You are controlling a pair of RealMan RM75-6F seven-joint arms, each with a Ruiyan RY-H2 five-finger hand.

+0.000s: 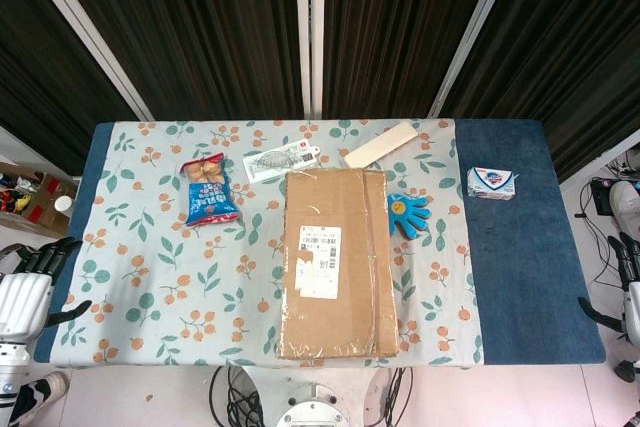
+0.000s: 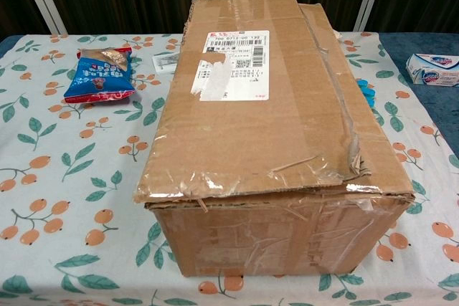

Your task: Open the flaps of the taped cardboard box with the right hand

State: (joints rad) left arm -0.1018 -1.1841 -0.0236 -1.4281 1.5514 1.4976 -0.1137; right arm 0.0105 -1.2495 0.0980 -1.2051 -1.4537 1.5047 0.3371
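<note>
Lab: robot rig, curtains (image 1: 200, 27).

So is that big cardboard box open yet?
Shut: the cardboard box's top flaps lie flat, clear tape still across them.

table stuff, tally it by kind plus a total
box: 1
snack bag: 1
clear packet: 1
wood strip: 1
blue hand toy: 1
soap box: 1
total: 6
</note>
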